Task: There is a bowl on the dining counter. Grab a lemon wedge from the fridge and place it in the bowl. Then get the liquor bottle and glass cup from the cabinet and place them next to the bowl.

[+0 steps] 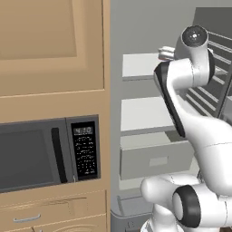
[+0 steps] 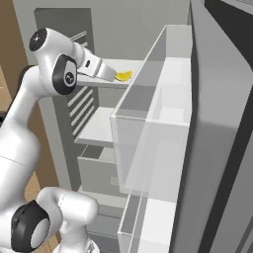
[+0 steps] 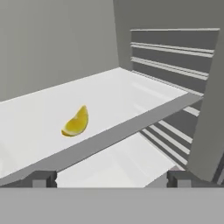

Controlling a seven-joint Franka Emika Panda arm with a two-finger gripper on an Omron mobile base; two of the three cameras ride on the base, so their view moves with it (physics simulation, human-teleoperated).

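The fridge stands open, its door swung out at 3 o'clock in the right base view; the white arm reaches up toward the upper shelf, and the gripper hovers at the shelf's front edge, just short of the lemon wedge. In the hand view the gripper's two dark fingertips sit wide apart at 7 and 5 o'clock, spread with nothing between them; the lemon wedge lies on the white shelf surface toward 10 o'clock from the gap between the tips, beyond the grey front lip of the shelf, untouched; its peel side faces down and right, its pointed end toward 12 o'clock. Ribbed grey wall panels rise at 1 o'clock in that view. In the left base view the gripper shows pale at 1 o'clock, poking past the arm's upper link toward the fridge shelves; a drawer sits below them; a microwave is set into tan cabinets at 9 o'clock, its keypad on its right side.
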